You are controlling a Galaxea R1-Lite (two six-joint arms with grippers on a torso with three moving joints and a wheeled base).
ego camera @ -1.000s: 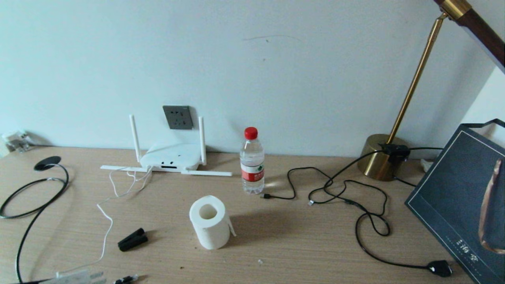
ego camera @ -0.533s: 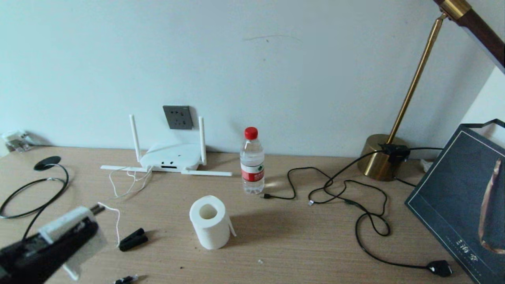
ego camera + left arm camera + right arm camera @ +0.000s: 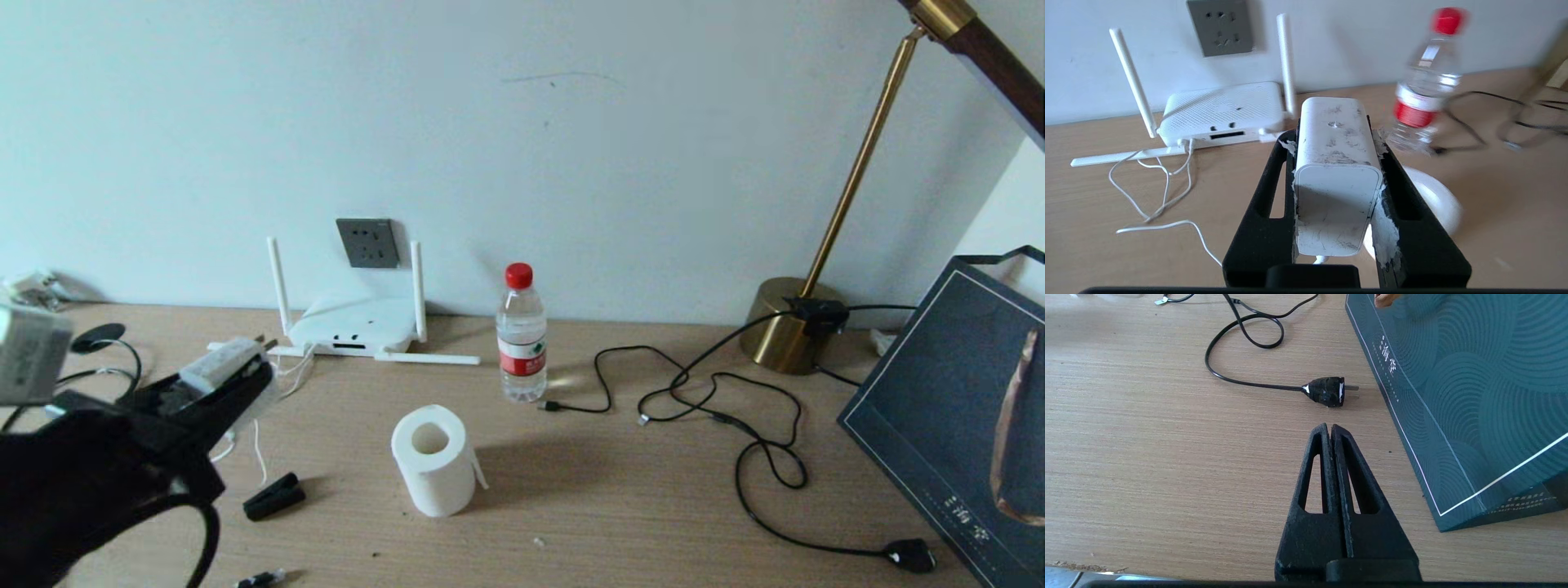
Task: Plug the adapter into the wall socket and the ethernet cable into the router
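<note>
Left gripper (image 3: 1337, 179) clamps the adapter (image 3: 1336, 163) above the table (image 3: 620, 506), prongs aimed at the socket (image 3: 368, 242) over the router (image 3: 353, 325). Line up pins squarely and watch the antennas. Since 0.5 s ago it has moved up and toward the wall. Right gripper (image 3: 1330, 435) is parked, pinched closed on nothing.

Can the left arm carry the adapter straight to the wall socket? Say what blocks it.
Probably yes. The left gripper holds the adapter clear of the table, and the wall socket shows bare above the router, between its two upright antennas; those leave only a narrow lane.
</note>
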